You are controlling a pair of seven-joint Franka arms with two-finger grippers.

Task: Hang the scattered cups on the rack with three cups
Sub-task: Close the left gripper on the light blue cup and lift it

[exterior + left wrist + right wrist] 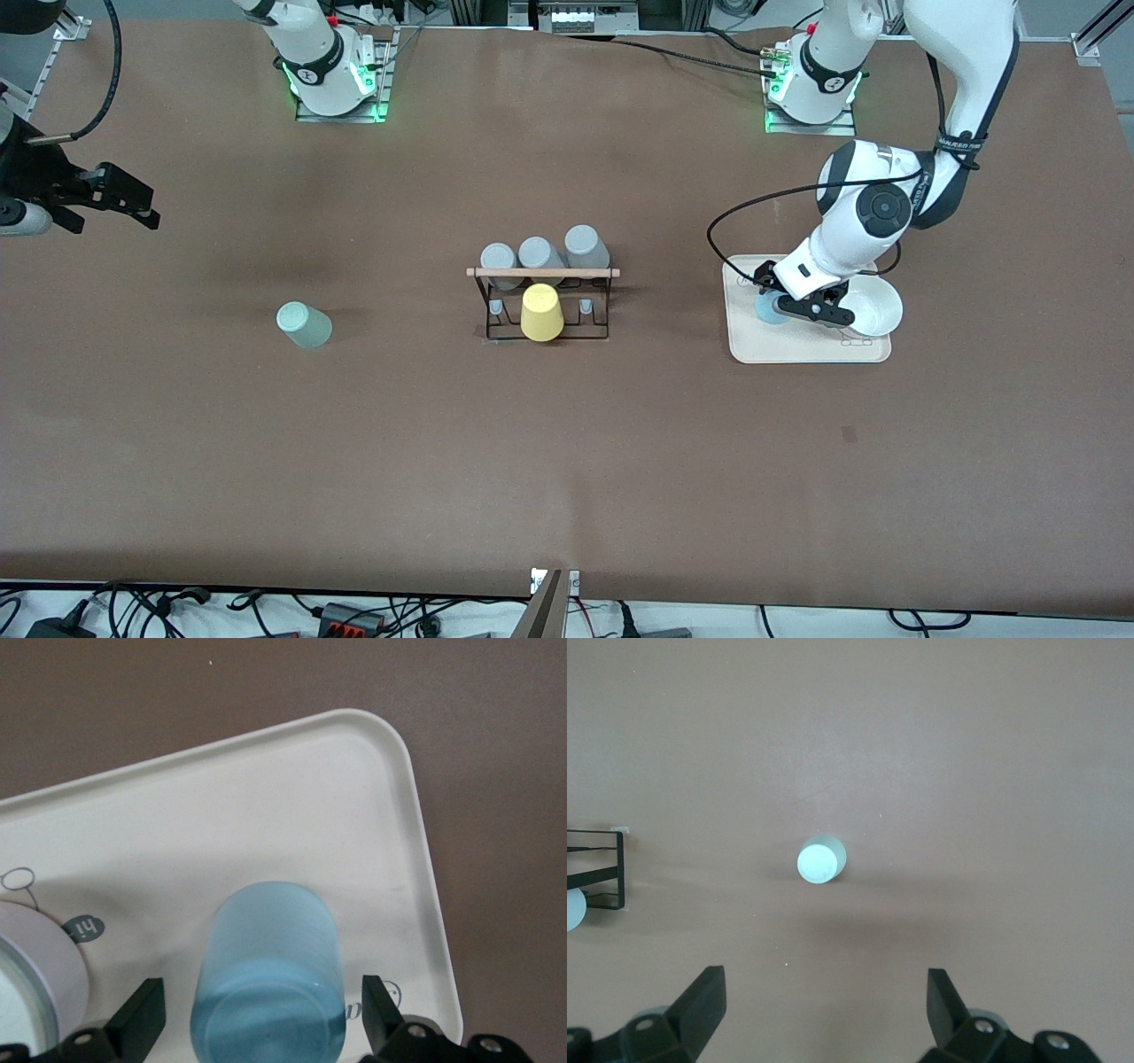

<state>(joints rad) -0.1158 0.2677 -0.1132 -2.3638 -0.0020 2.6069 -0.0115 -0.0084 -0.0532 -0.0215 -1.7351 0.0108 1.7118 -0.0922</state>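
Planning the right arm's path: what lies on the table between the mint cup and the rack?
Nothing: in the front view only bare brown table runs from the mint cup to the rack. The right wrist view shows the same open stretch.

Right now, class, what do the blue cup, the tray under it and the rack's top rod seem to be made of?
Blue cup: probably plastic, matte and slightly translucent, with soft, even colour.
Tray: likely moulded plastic, off-white and smooth, with a rounded raised rim.
Rod: looks like light unpainted wood, pale tan on the black wire rack.
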